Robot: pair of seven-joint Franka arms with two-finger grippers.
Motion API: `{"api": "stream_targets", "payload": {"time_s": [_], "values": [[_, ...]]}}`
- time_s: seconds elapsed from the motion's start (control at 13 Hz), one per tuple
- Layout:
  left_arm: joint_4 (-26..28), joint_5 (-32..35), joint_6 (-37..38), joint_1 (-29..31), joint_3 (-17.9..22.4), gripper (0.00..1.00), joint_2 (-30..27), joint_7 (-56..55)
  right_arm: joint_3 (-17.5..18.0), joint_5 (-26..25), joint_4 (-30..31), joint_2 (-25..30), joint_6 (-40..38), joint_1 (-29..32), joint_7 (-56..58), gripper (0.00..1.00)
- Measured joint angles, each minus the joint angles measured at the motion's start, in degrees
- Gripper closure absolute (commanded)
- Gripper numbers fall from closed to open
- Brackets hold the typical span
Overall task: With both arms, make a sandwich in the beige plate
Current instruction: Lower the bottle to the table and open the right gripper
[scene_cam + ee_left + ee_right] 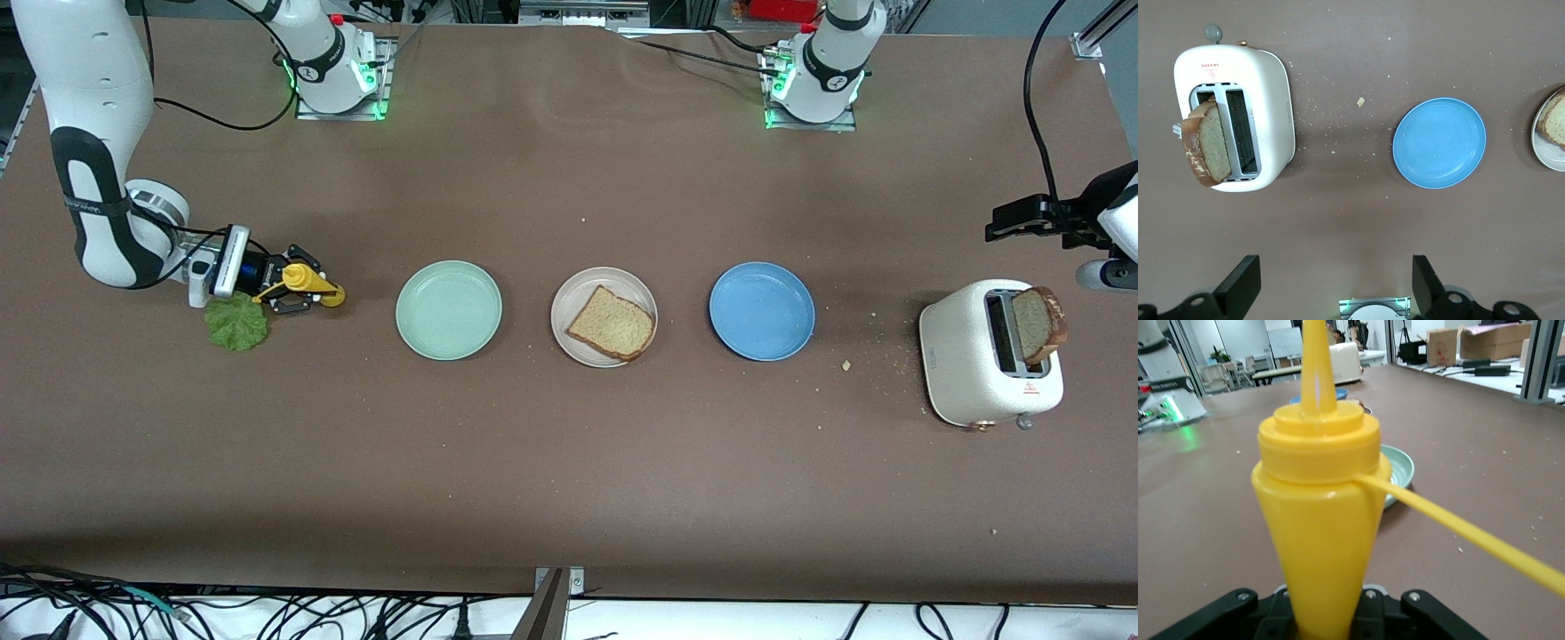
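One brown bread slice (612,324) lies on the beige plate (570,299), the middle one of three plates. A second slice (1040,324) stands out of the white toaster (978,356) at the left arm's end. The ruffled green lettuce leaf (236,322) lies on the table at the right arm's end. Just beside it, my right gripper (298,289) is shut on a yellow squeeze bottle (1318,520), held roughly upright with its nozzle pointing up. My left gripper (1333,283) hangs open and empty over bare table by the toaster (1268,100), whose slice (1205,141) leans outward.
A mint-green plate (449,309) sits toward the right arm's end of the beige plate, and a blue plate (762,310) toward the left arm's end. Crumbs (845,364) are scattered between the blue plate and the toaster. Both arm bases stand along the table's edge farthest from the front camera.
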State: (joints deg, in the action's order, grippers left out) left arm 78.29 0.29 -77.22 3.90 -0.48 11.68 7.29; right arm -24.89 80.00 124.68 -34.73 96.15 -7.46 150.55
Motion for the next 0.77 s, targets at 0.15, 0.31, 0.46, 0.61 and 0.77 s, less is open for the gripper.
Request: {"api": "stream_targets", "payload": {"time_s": [0.15, 0.31, 0.46, 0.61, 0.77], "values": [[0.0, 0.0, 0.0, 0.0, 0.0, 0.0, 0.0, 0.0, 0.8, 0.0, 0.0, 0.0, 2.7, 0.0, 0.5, 0.47], [0.0, 0.0, 0.0, 0.0, 0.0, 0.0, 0.0, 0.0, 1.2, 0.0, 0.0, 0.0, 3.3, 0.0, 0.7, 0.08], [0.0, 0.0, 0.0, 0.0, 0.0, 0.0, 0.0, 0.0, 1.7, 0.0, 0.0, 0.0, 4.0, 0.1, 0.7, 0.02], [0.0, 0.0, 0.0, 0.0, 0.0, 0.0, 0.0, 0.0, 2.4, 0.2, -0.1, 0.0, 5.2, 0.1, 0.4, 0.02], [0.0, 0.0, 0.0, 0.0, 0.0, 0.0, 0.0, 0.0, 2.8, 0.2, -0.2, 0.2, 6.3, 0.1, -0.4, 0.02]]}}
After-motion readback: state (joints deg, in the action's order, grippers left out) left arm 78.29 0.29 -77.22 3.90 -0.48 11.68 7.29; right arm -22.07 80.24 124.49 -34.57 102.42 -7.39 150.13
